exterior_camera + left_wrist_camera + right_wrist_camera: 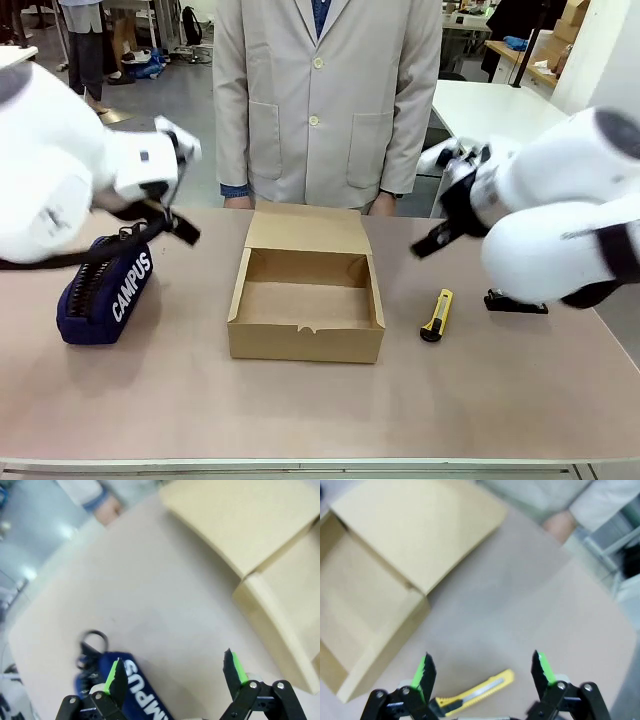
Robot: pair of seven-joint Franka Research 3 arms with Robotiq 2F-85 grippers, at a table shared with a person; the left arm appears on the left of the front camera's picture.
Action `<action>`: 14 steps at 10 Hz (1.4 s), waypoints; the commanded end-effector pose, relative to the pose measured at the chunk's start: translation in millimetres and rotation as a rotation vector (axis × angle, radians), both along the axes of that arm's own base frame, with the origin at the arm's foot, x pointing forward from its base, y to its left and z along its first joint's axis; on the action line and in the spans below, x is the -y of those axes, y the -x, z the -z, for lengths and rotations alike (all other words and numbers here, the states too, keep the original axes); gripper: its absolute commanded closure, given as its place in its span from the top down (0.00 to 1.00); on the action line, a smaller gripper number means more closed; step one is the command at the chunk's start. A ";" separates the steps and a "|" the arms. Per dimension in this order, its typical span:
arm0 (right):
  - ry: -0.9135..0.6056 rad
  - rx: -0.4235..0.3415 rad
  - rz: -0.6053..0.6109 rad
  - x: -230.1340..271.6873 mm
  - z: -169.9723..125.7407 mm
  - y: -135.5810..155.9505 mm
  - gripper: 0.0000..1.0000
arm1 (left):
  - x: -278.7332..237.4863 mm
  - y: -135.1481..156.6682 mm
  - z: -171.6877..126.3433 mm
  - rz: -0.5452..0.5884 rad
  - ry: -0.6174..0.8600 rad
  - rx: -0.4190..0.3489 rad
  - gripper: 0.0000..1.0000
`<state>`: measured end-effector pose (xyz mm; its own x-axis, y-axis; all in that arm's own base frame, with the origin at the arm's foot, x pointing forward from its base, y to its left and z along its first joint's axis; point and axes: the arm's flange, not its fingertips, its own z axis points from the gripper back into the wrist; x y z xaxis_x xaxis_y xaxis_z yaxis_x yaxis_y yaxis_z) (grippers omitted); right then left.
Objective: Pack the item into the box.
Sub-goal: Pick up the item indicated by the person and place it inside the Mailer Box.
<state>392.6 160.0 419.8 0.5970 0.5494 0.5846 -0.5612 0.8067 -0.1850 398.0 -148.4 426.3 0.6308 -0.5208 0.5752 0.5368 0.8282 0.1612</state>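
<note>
Box [305, 345] plain brown cardboard, flap open

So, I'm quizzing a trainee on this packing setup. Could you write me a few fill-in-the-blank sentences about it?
1. The box is ____ inside.
2. The navy pouch reads ____.
3. The black item lies on the table beside the yellow utility ____.
4. The left gripper and right gripper both stand ____.
Missing words: empty; CAMPUS; knife; open.
</note>
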 end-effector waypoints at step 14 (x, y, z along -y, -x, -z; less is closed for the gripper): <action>-1.415 -0.607 0.132 345.2 -39.4 44.6 1.00 | -293.8 67.8 4.0 -0.080 1.178 -0.468 1.00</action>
<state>326.3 -177.8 468.9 0.9010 -0.1023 0.4216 -0.3357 0.4513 0.8268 310.7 147.0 432.1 0.8471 0.0541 0.5286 0.4607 0.4210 -0.7813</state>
